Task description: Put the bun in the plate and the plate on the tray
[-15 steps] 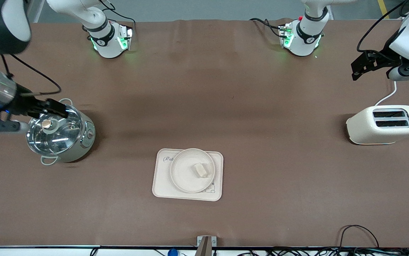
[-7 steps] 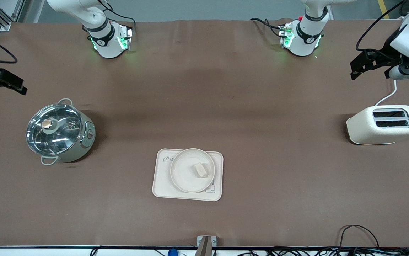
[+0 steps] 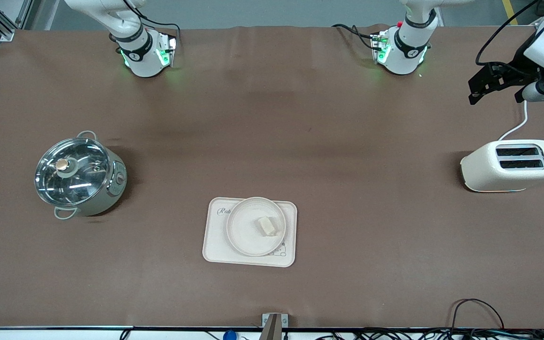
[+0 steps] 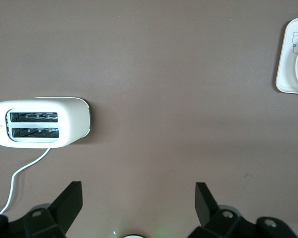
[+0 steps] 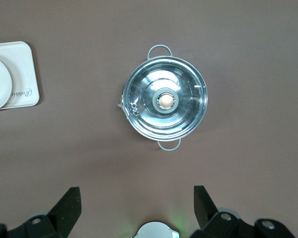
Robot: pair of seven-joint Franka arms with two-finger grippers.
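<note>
- The bun (image 3: 267,225) is seen lying in the plate (image 3: 243,231), toward the side facing the left arm's end of the table (image 3: 300,141).
- The plate is set on the tray (image 3: 215,245), covering part of its "Rabbit" lettering.
- The left end effector (image 4: 139,208) is held high over the table near the toaster (image 3: 510,165), with its fingers (image 4: 69,201) spread apart and nothing between them.
- The right end effector (image 5: 136,206) is held high at the right arm's end of the table, above the glass-lidded pot (image 5: 165,99); its fingers (image 5: 69,203) are spread wide and empty.
- Toaster and pot are both found well apart from the tray.
</note>
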